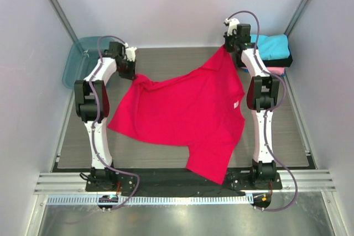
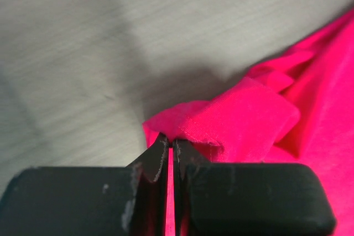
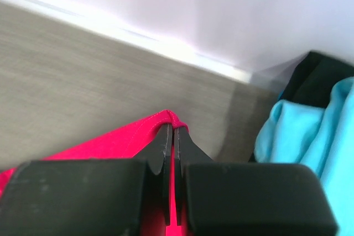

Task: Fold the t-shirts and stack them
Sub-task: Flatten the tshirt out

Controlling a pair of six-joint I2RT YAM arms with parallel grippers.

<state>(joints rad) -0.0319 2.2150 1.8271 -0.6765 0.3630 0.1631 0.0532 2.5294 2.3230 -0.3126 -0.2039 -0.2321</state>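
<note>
We hold the red t-shirt [image 1: 188, 109] by two far corners. The left claw [image 2: 171, 146] is pressed together on a bunched fold of cloth low over the tabletop [image 1: 287, 131]. The right claw [image 3: 172, 132] pinches a corner that peaks up at the far right. The held edge runs slantwise between them, from the left claw out to the far right. From there the shirt's body trails back towards us, and its near tip overlaps the black base rail [image 1: 166, 178].

The folded stack sits just beside the right claw, on its right: cyan shirt [image 1: 271, 45] on top, black shirt [image 1: 279, 60] under it, and pink shirt [image 1: 274, 71] lowest. The right arm is clearly the nearer one to it. The teal bin [image 1: 77, 59] stands by the left arm, at the far left corner. We judge the open room for spreading lies in the far middle, between the claws.
</note>
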